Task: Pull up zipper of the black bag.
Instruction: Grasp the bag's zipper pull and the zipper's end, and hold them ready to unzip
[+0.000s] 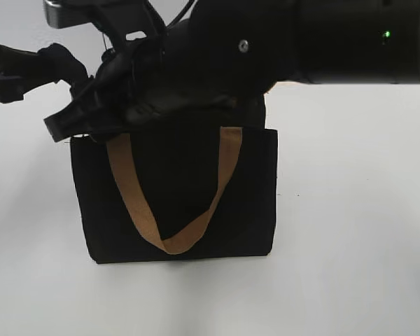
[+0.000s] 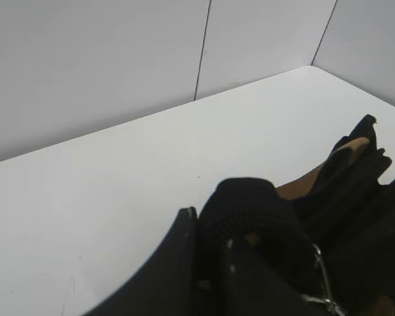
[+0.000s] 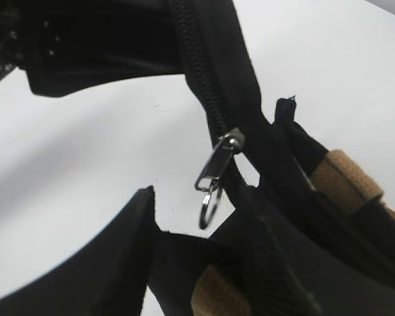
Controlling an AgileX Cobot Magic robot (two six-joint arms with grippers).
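Observation:
The black bag (image 1: 252, 196) stands upright on the white table, one tan handle (image 1: 175, 241) drooping down its front. My left gripper (image 1: 38, 64) is shut on the fabric at the bag's top left end (image 2: 250, 204), pinching it between its fingers (image 2: 207, 227). My right arm reaches across the bag's top, with its gripper (image 1: 66, 124) at the top left corner. In the right wrist view the silver zipper pull (image 3: 217, 168) and its ring hang free from the black zip line, just ahead of my open jaws (image 3: 197, 227). The jaws do not touch the pull. The zipper is hidden in the exterior view.
The white table (image 1: 350, 231) surrounds the bag. The left gripper body (image 3: 85, 46) shows at the far end of the zip line. A tan strap (image 3: 345, 178) lies beside the zip. Grey wall panels (image 2: 118, 59) stand behind the table.

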